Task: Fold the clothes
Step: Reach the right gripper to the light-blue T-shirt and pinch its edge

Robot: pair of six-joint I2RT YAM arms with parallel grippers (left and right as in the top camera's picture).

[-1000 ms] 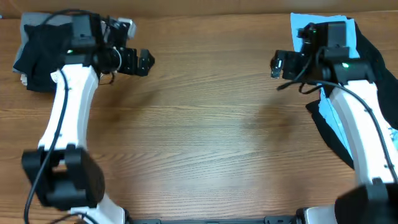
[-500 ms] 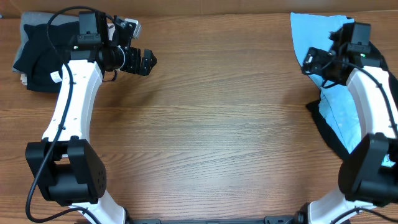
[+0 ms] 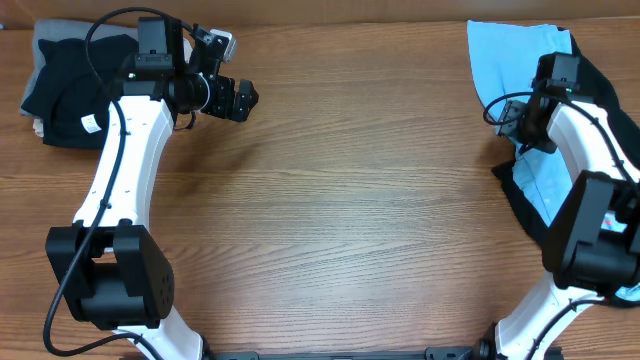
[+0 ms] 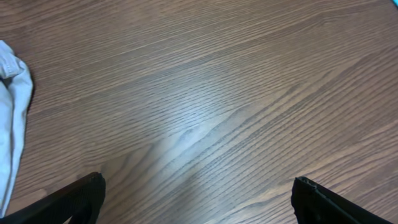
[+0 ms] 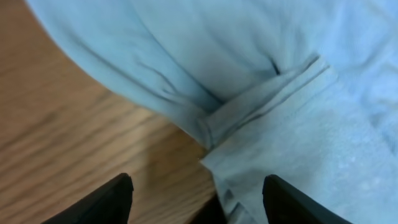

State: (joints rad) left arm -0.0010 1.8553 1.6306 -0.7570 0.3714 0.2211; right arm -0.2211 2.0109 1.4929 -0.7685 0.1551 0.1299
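Note:
A light-blue T-shirt (image 3: pixel 508 52) lies crumpled at the table's far right on top of a black garment (image 3: pixel 522 214). My right gripper (image 3: pixel 512 118) hangs open and empty just above the shirt's left edge. In the right wrist view the shirt (image 5: pixel 261 68) shows a hemmed fold between my open fingertips (image 5: pixel 107 200), with wood to the left. My left gripper (image 3: pixel 241 100) is open and empty over bare wood at the far left. A pile of black clothes (image 3: pixel 62 95) on a grey garment (image 3: pixel 50 35) lies behind it.
The wooden table (image 3: pixel 340 210) stretches between the two arms. In the left wrist view a pale cloth edge (image 4: pixel 13 118) shows at the left, apart from the open left gripper (image 4: pixel 198 198). A dark strip (image 5: pixel 208 214) lies under the shirt's edge.
My right arm has swung back to the right, from over bare wood to the light-blue shirt's edge. My left gripper has drifted slightly right. Both stay open.

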